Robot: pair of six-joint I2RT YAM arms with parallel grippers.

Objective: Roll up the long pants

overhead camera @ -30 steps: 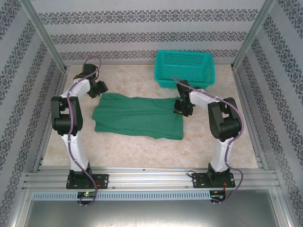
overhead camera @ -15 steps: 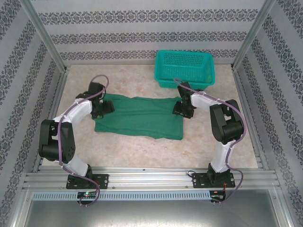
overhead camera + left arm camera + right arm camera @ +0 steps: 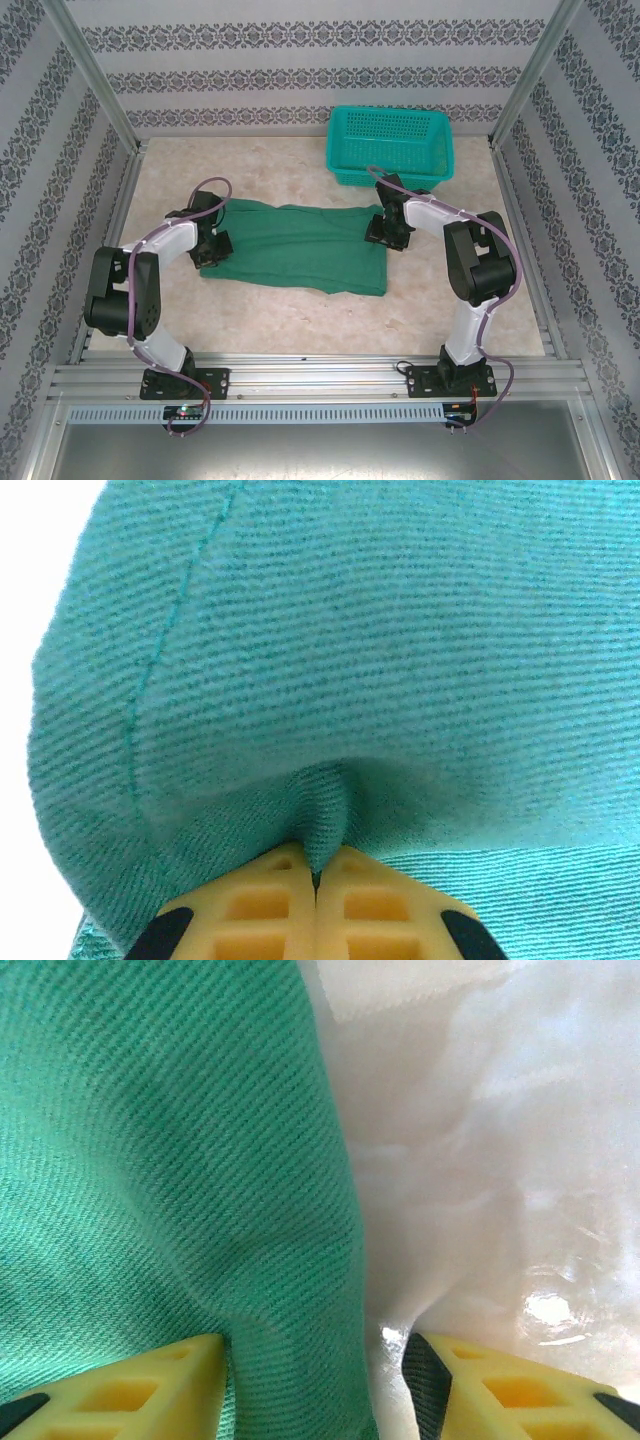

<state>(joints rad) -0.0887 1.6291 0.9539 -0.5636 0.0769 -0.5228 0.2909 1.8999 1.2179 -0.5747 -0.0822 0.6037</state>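
You work over a pale marbled table (image 3: pixel 300 320) boxed in by patterned walls (image 3: pixel 300 75) and a metal frame (image 3: pixel 300 375). A teal mesh basket (image 3: pixel 390 145) sits at the far right, just beyond the right gripper (image 3: pixel 388 232), and it is the nearest thing in your way. The long pants (image 3: pixel 295 248) lie folded flat mid-table, apart from the basket. Bare table lies open on the near side of the pants and to the far left.

The left gripper (image 3: pixel 212 245) sits on the pants' left edge. In the left wrist view its yellow fingers (image 3: pixel 260 910) are pressed together, pinching a small ridge of green cloth. The right gripper rests at the pants' right edge. Its fingers (image 3: pixel 130 1385) stand apart, one over cloth and one over table.

From above, both sets of fingertips are hidden beneath the wrists.
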